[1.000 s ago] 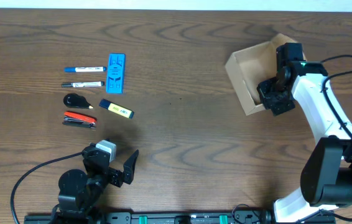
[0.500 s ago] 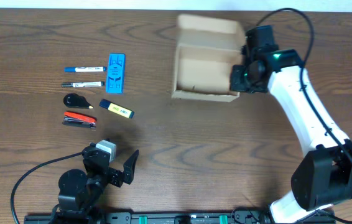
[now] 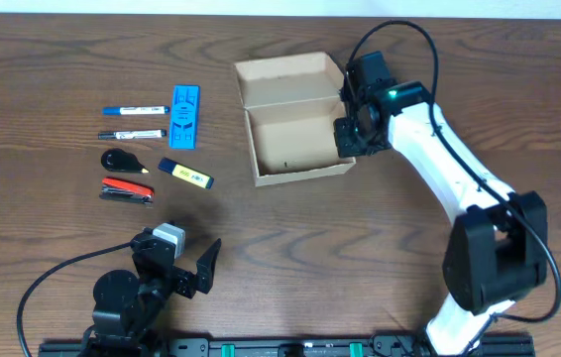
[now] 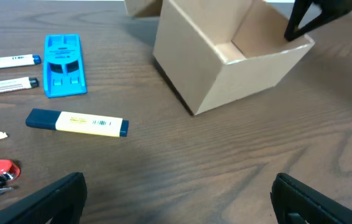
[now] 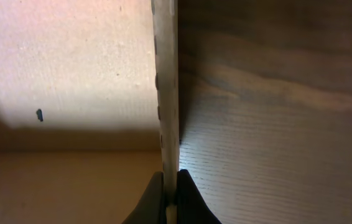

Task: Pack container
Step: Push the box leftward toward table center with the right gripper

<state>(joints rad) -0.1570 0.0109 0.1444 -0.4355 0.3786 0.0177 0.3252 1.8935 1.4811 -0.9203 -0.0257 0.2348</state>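
The tan cardboard container (image 3: 295,139) stands open at the table's centre back, its flap lid (image 3: 285,77) laid back. It also shows in the left wrist view (image 4: 226,62). My right gripper (image 3: 347,134) is shut on the container's right wall (image 5: 165,93), one finger inside and one outside. My left gripper (image 3: 186,268) is open and empty near the front left edge, far from the container. Pens and markers lie at the left: a blue-capped marker (image 3: 134,109), a black-capped marker (image 3: 132,133) and a yellow highlighter (image 3: 185,174).
A blue flat case (image 3: 184,115), a black teardrop item (image 3: 122,160) and a red-and-black tool (image 3: 126,190) lie among the pens at the left. The highlighter (image 4: 76,122) and blue case (image 4: 63,65) show in the left wrist view.
My right gripper has dragged the container leftward from the right side toward the table's centre, turning it. The left arm has not moved.
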